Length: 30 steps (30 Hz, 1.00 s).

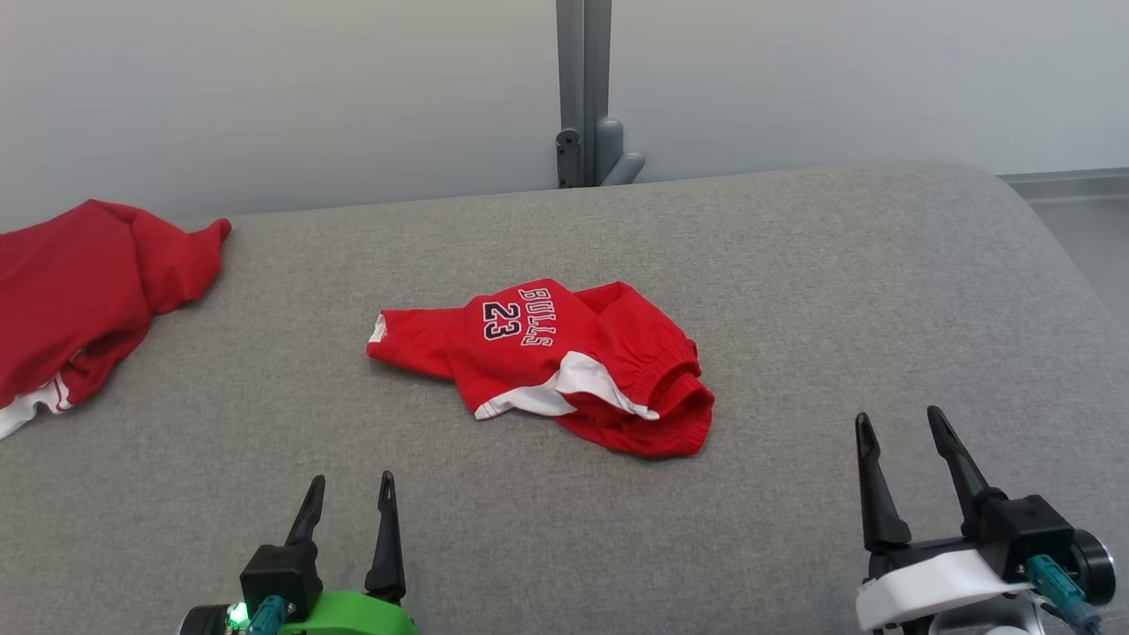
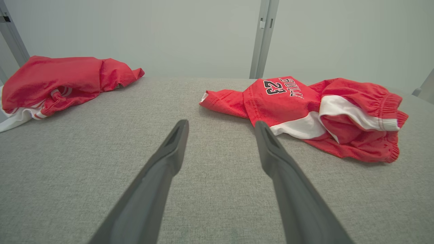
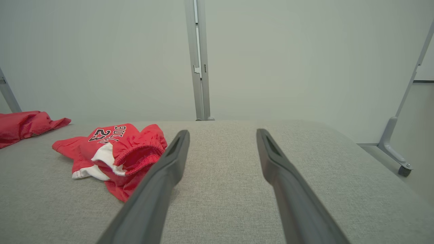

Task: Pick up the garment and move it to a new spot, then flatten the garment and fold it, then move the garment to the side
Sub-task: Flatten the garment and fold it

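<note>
The garment [image 1: 547, 366] is a pair of small red shorts with white side panels and "BULLS 23" lettering, lying crumpled in the middle of the grey padded table [image 1: 794, 291]. It also shows in the left wrist view [image 2: 305, 112] and the right wrist view [image 3: 115, 152]. My left gripper [image 1: 351, 485] stands open near the table's front, below and left of the garment, apart from it. At the lower right my right gripper [image 1: 900, 422] is open too, off to the garment's right, with nothing between its fingers.
A second red garment [image 1: 79, 300] with white trim lies bunched at the table's far left edge, also seen as a red heap [image 2: 61, 83] in the left wrist view. A grey post [image 1: 584, 88] stands behind the table against the pale wall. The table's rounded right corner drops to the floor [image 1: 1085, 220].
</note>
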Available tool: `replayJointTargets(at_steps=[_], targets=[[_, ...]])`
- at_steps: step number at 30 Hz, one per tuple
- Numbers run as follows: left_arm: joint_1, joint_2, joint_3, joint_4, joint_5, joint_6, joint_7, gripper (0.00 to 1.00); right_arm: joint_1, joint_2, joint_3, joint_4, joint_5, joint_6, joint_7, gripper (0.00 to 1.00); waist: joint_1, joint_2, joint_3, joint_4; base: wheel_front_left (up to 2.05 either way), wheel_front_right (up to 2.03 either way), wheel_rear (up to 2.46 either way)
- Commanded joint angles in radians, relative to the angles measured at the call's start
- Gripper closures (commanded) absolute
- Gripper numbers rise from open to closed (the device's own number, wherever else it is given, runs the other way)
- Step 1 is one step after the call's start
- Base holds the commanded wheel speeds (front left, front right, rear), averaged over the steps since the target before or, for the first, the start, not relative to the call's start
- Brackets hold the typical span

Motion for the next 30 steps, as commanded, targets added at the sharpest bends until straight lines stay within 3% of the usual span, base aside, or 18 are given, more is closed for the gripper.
replayJointTargets(at_steps=[1, 9, 20, 27, 28, 30], targets=[[-0.006, 0.001, 0.000, -0.001, 0.007, -0.006, -0.001, 0.00, -0.020, -0.003, 0.014, 0.006, -0.003, 0.000, -0.004, 0.00, 0.0001, 0.0000, 0.008, 0.013, 0.00, 0.00, 0.00], [-0.032, -0.001, -0.028, -0.011, 0.010, -0.012, -0.001, 0.00, -0.097, -0.003, 0.092, 0.094, -0.019, 0.000, -0.004, 0.00, 0.0001, 0.0000, 0.045, 0.100, 0.00, 0.00, 0.00], [-0.072, -0.002, -0.088, -0.028, -0.020, 0.005, -0.001, 0.00, -0.259, -0.003, 0.166, 0.348, 0.015, 0.000, -0.004, 0.00, 0.0001, 0.0000, 0.132, 0.261, 0.00, 0.00, 0.00], [-0.083, -0.002, -0.103, -0.032, -0.037, 0.020, -0.001, 0.00, -0.326, -0.004, 0.163, 0.478, 0.004, 0.000, -0.004, 0.00, 0.0001, 0.0000, 0.156, 0.312, 0.00, 0.00, 0.00], [-0.082, -0.002, -0.102, -0.033, -0.038, 0.022, -0.001, 0.00, -0.330, -0.003, 0.159, 0.488, 0.002, 0.000, -0.004, 0.12, 0.0001, 0.0000, 0.156, 0.313, 0.00, 0.00, 0.00], [-0.081, -0.002, -0.102, -0.034, -0.039, 0.026, -0.001, 0.00, -0.336, -0.004, 0.145, 0.511, -0.007, 0.000, -0.004, 0.46, 0.0001, 0.0000, 0.156, 0.313, 0.00, 0.00, 0.00]])
